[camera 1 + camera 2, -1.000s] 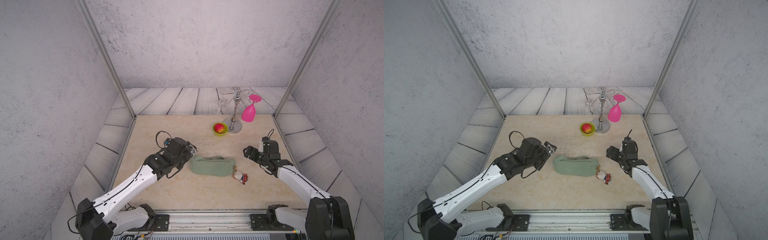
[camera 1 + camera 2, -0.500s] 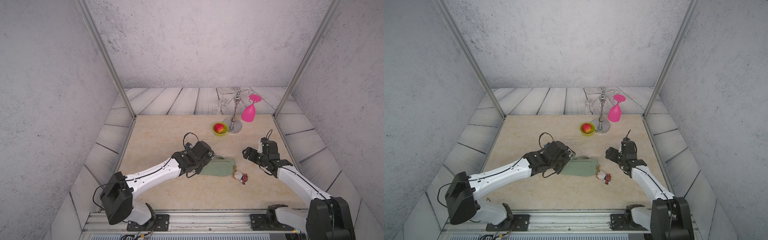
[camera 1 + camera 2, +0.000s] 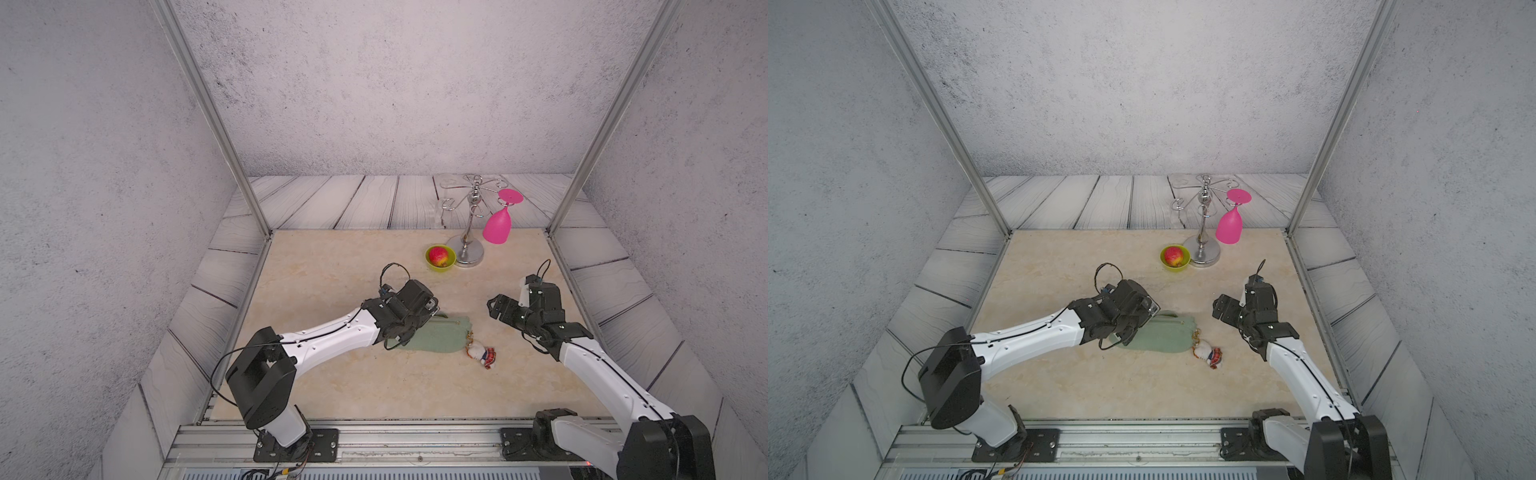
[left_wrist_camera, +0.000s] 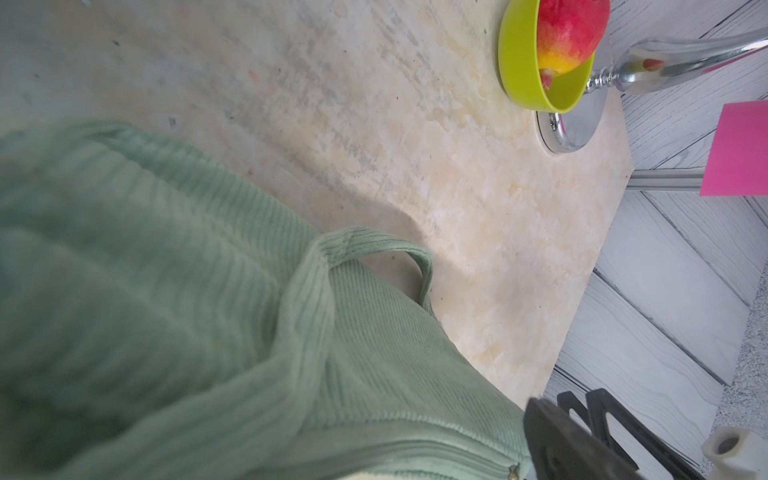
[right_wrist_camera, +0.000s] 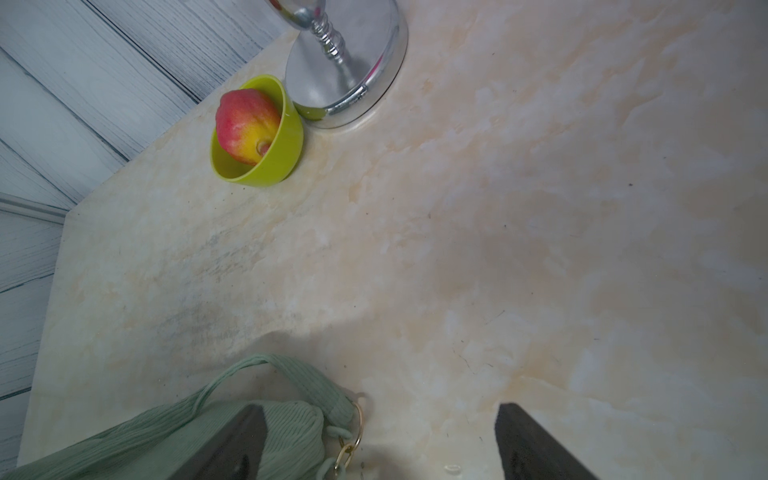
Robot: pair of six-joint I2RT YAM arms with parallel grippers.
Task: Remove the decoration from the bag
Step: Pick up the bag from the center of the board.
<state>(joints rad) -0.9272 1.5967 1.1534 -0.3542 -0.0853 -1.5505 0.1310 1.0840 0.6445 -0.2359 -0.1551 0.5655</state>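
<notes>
Bag: the sage-green ribbed bag [image 3: 442, 338] lies flat on the tabletop [image 3: 332, 266], with its strap [image 4: 374, 245] flopped in a loose loop off the long edge.
Decoration: there it is, the decoration [image 3: 482, 353], a little white doll in a red plaid skirt. It lies on the tabletop just beside the bag's end nearest the right arm, and gold links [image 3: 1196, 332] run from it to that end.
Gold ring: a gold ring [image 5: 358, 415] sits at that same end of the bag, where the strap meets it.
Left end effector: the left end effector [image 3: 422, 322] is over the bag's opposite end and hides that end in both top views. Its jaws are spread wide. The left wrist view is full of ribbed fabric, with one dark finger [image 4: 573, 440] showing past the zipper corner. Whether it touches the fabric cannot be told.
Right end effector: the right end effector [image 3: 498, 307] hangs near the bag's decoration end, apart from it. Its two dark fingers [image 5: 224, 444] stand wide apart and pinch nothing.
Bowl: a lime-green bowl [image 3: 441, 268] sits well behind the bag, with a red-and-yellow fruit [image 3: 438, 255] inside.
Stand: a chrome stand [image 3: 469, 249] is farther from the bag, just beside the bowl. A pink glass [image 3: 498, 224] hangs upside down from it.
</notes>
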